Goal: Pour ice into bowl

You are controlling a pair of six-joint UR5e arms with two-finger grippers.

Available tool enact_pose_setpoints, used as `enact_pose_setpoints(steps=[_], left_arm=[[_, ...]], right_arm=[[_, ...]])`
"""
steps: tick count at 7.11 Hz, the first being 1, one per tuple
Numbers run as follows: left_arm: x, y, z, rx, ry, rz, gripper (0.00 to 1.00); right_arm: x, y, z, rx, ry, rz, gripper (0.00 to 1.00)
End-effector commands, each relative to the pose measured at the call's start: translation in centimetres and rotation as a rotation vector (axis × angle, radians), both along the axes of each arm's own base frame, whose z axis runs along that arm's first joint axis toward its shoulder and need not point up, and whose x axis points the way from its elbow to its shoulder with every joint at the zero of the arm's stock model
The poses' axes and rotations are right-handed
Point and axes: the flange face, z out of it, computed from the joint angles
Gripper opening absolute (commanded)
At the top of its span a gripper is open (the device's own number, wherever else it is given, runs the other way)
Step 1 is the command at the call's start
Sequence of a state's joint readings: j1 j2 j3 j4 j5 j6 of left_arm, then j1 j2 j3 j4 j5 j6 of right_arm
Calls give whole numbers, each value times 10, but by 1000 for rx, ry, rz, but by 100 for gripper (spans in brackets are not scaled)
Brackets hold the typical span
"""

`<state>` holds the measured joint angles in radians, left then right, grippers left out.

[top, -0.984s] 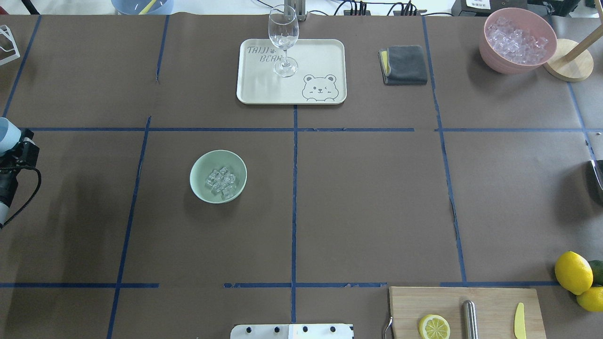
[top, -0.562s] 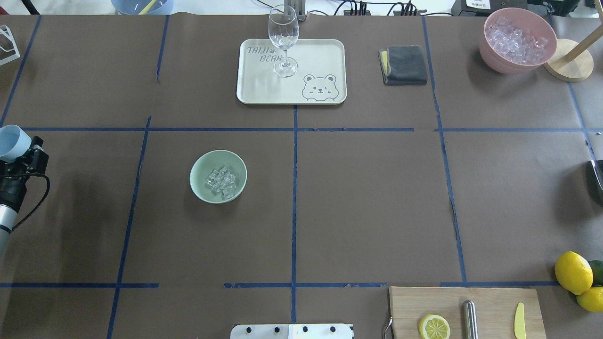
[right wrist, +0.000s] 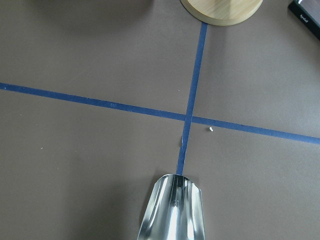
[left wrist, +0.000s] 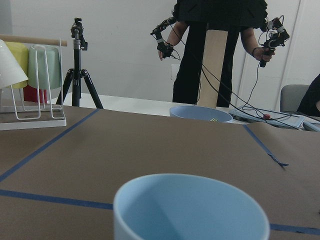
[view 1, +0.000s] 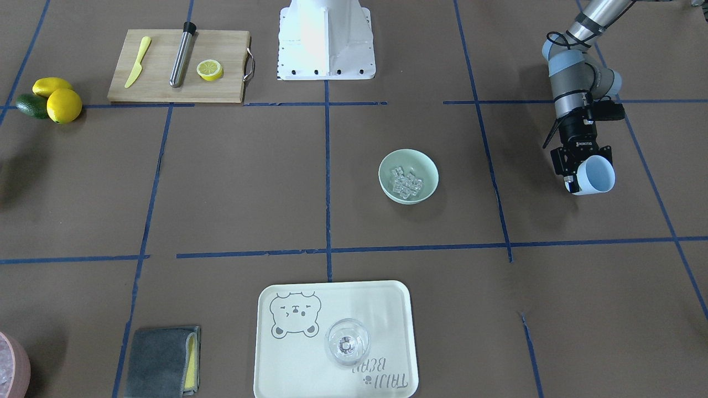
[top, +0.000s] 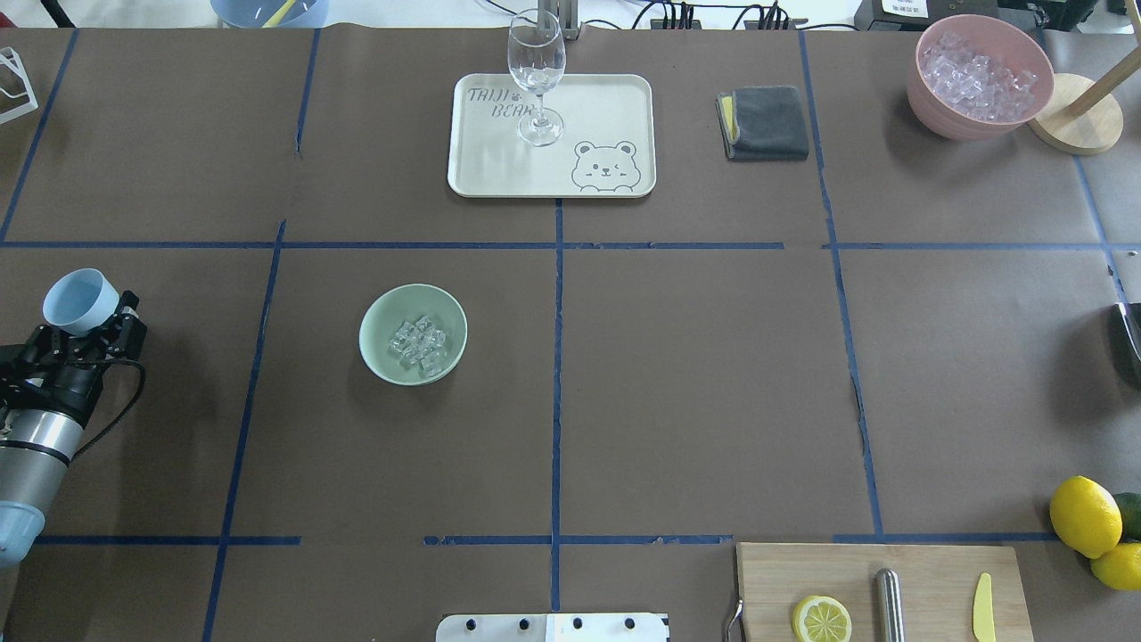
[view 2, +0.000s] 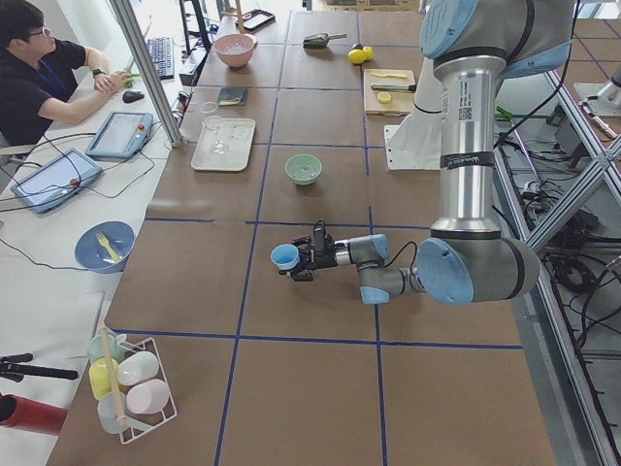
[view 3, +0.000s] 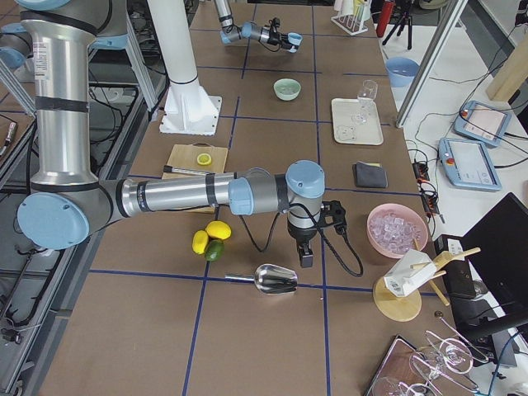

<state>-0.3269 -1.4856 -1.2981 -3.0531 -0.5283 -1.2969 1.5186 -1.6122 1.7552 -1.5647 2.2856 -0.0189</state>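
Exterior right view, nearest first: low in the frame the right gripper [view 3: 306, 257] is poised just beside a metal scoop [view 3: 276, 280]; whether its fingers are clenched cannot be told. Further up, at centre, the mint-green bowl [view 3: 279, 86] is seen with the ice [top: 417, 343] heaped inside, so the pour is judged done. At the top, the light blue cup [top: 80, 300] is clamped by the left gripper [top: 105, 317], seemingly empty and held well apart from the bowl.
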Motion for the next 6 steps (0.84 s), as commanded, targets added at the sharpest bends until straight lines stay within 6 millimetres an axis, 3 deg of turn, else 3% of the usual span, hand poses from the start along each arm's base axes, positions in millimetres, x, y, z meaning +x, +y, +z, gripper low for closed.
enact_pose_setpoints(steps=[1,2,4,6], left_arm=[[4,4,5,-2,-8,10,95],[4,6,4,-1,-6,13,100],[-2,8,4,4,-28,24,100],[-12,9,-24,87,-43,57,100]], right_arm=[[0,0,1,0,2,-2,100],[0,0,1,0,2,-2,100],[2,0,1,0,2,1,100],[2,1,2,-3,2,4,100]])
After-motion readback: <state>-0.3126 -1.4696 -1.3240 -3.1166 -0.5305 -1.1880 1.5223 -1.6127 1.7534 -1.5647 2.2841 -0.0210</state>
